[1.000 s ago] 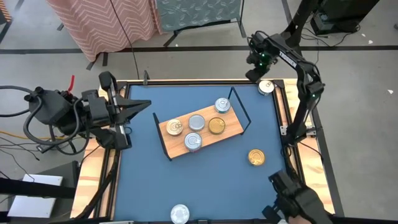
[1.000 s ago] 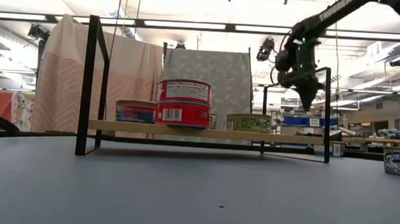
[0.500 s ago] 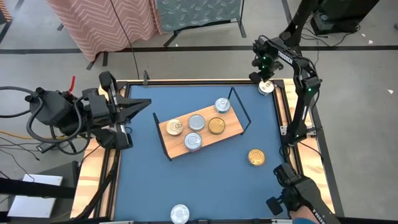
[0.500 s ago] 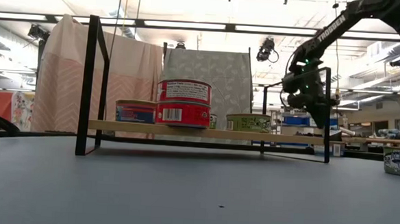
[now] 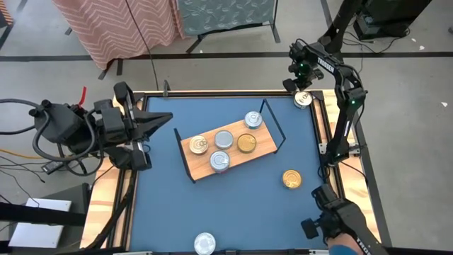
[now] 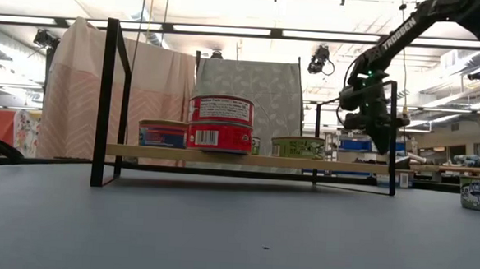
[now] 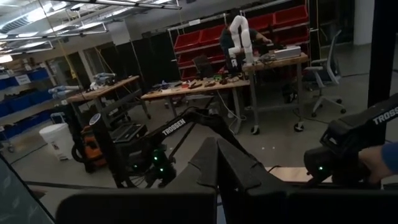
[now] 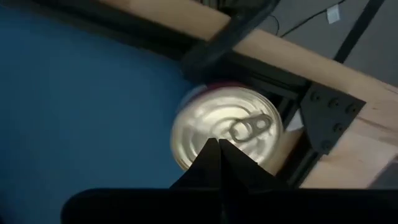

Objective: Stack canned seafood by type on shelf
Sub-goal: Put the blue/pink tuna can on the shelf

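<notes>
The light-wood shelf (image 5: pixel 228 146) with black wire end frames stands mid-table and carries several tins, silver-lidded (image 5: pixel 224 139) and gold-lidded (image 5: pixel 246 143). In the low view a red-labelled tin (image 6: pixel 221 124), a blue-labelled one (image 6: pixel 163 134) and a green-labelled one (image 6: pixel 299 147) sit on its board. A silver tin (image 5: pixel 303 100) rests at the table's far right corner. My right gripper (image 5: pixel 300 88) is shut and points down just above that tin's pull-tab lid (image 8: pixel 227 127). My left gripper (image 5: pixel 161 120) is shut and waits by the left edge.
A gold tin (image 5: pixel 291 178) lies on the blue table right of the shelf. A silver tin (image 5: pixel 204 243) sits at the near edge. A dark device and a person's blue sleeve (image 5: pixel 345 248) show at the near right corner. The wooden rim (image 8: pixel 348 149) borders the corner tin.
My right gripper has moved a little toward the table's far right corner and come down, ending over the corner tin. The dark device at the near right corner has shifted. The tins and shelf have stayed put.
</notes>
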